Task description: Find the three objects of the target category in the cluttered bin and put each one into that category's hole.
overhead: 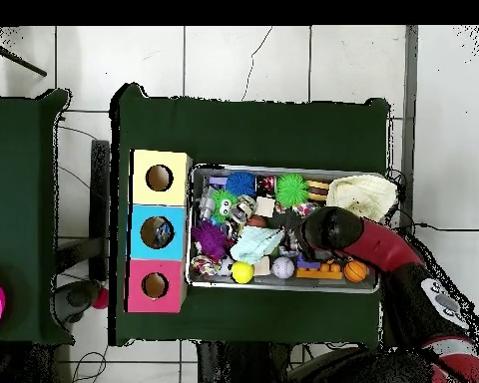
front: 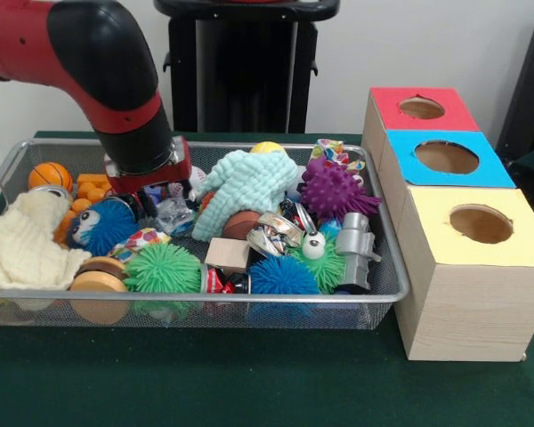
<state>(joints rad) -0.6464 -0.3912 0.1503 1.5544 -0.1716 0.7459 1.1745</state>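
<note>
Green cloth covers your table, where a wire mesh bin sits crammed with toys beside three wooden boxes with holes: red, blue, yellow. Your gripper is sunk among the clutter near a blue fuzzy ball, likely probing; whether it is wide or narrow, I cannot tell. Which category is the target is unclear.

A thick, rounded robot arm is seen, clad in glossy red shells joined by black segments; a red band is set around its black wrist, above a boxy red end block.
</note>
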